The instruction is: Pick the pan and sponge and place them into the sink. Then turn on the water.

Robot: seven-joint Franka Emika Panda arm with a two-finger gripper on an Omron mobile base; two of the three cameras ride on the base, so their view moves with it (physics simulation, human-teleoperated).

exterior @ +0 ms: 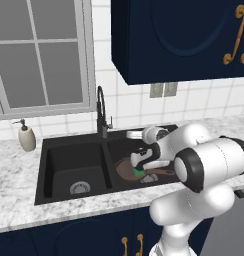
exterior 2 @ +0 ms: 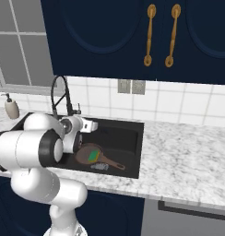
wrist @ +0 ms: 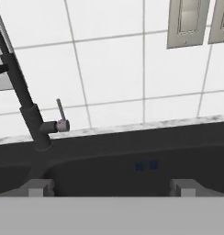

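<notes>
- The soap dispenser (exterior: 27, 137) is standing on the marble desk (exterior: 16, 200) at the far left, near the window and apart from everything the task concerns.
- The sink (exterior: 46, 172) is sitting sunk into the desk; its left basin is showing a bare silver drain (exterior: 79, 187).
- The faucet (exterior: 100, 112) is rising behind the centre divider. In the hand view its small lever (wrist: 61, 114) is sticking up beside the stem, nearly upright, and it looks thin and stiff, likely needing only a light push or pinch near its tip (a judgement, not something seen).
- The pan (exterior 2: 89, 154) is lying flat in the right basin, its long handle (exterior 2: 112, 163) pointing towards the front right corner in the right base view; that line is its long axis. It is probably rigid and fairly heavy, best taken by the handle.
- The sponge (exterior 2: 93, 156) is resting inside the pan, green side up, soft and light by its look.
- The gripper (wrist: 112, 187) is hovering over the right basin, facing the back wall. Its fingers (wrist: 38, 187) are standing wide apart with nothing between them.
- With both things in the sink, turning on the water appears to be the remaining step.
</notes>
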